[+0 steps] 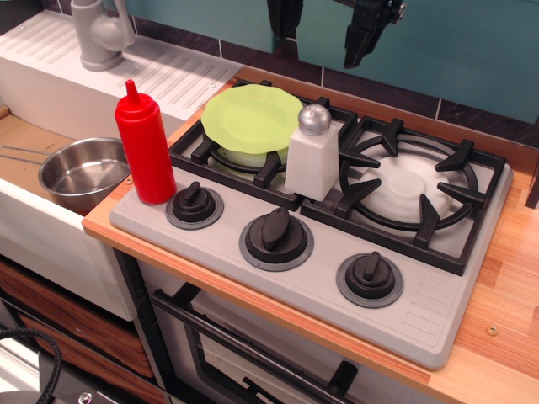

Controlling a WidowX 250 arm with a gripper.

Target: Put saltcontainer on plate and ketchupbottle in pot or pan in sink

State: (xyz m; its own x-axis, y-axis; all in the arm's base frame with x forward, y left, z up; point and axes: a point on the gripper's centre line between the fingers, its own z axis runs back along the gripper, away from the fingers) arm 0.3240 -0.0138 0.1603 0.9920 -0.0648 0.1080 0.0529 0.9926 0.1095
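Observation:
The red ketchupbottle stands upright on the stove's front left corner, next to a knob. The white saltcontainer with a silver ball cap stands upright between the two burners. The lime-green plate lies on the left burner, just left of the saltcontainer. The shiny steel pot sits in the sink at the left, its thin handle pointing left. My black gripper hangs high at the top edge, above and behind the stove, apart from everything. It is cut off, but its jaws are clearly wide open and empty.
The toy stove has two black burner grates and three dark knobs along the front. A grey faucet and a ribbed white drainboard stand at the back left. A wooden counter borders the stove on the right.

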